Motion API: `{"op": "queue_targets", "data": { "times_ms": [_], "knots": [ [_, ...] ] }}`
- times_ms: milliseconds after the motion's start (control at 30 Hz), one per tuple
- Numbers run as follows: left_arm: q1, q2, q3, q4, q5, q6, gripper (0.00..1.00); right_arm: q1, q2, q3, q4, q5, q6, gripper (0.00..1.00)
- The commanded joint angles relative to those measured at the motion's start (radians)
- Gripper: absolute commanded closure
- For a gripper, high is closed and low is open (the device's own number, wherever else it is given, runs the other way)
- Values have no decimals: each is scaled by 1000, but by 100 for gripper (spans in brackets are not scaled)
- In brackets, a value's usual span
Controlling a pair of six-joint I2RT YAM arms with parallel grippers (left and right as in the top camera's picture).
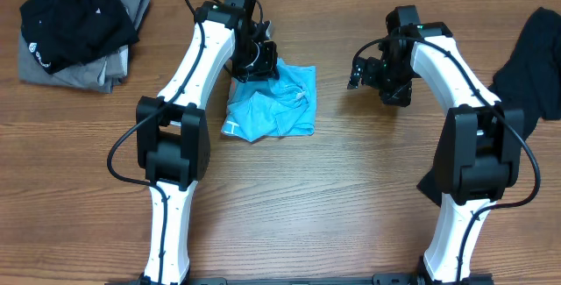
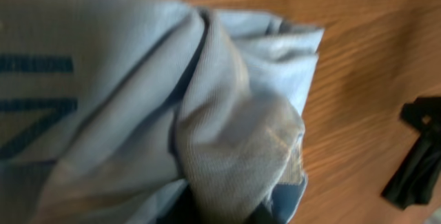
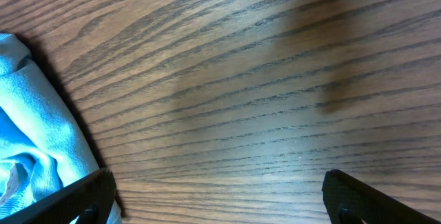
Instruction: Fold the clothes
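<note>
Pinching the blue T-shirt (image 1: 276,110), left pincer (image 1: 259,73) clamps bunched fabric; right pincer (image 3: 220,200) gapes; lettering (image 2: 34,103) unreadable.

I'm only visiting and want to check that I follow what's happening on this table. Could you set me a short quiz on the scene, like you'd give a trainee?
1. True or false: the blue T-shirt lies spread out flat on the table.
2. Fill in: the right gripper hangs over bare wood with its jaws ____.
3. Which gripper is down on the blue T-shirt? A. the left gripper B. the right gripper C. neither

Key: 1 false, it is crumpled in a heap. 2 open. 3 A.
</note>
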Motion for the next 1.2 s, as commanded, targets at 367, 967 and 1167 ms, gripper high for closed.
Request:
{"op": "queue_targets", "data": {
  "times_ms": [367, 967, 1167],
  "knots": [
    [-79, 18, 0, 246, 37, -94, 96, -3, -3, -2, 12, -8, -2, 0],
    [-211, 24, 48, 362, 37, -101, 0, -4, -3, -2, -3, -7, -3, 0],
    [-132, -35, 247, 64, 37, -48, 0, -3, -3, -2, -2, -4, -6, 0]
  ]
}}
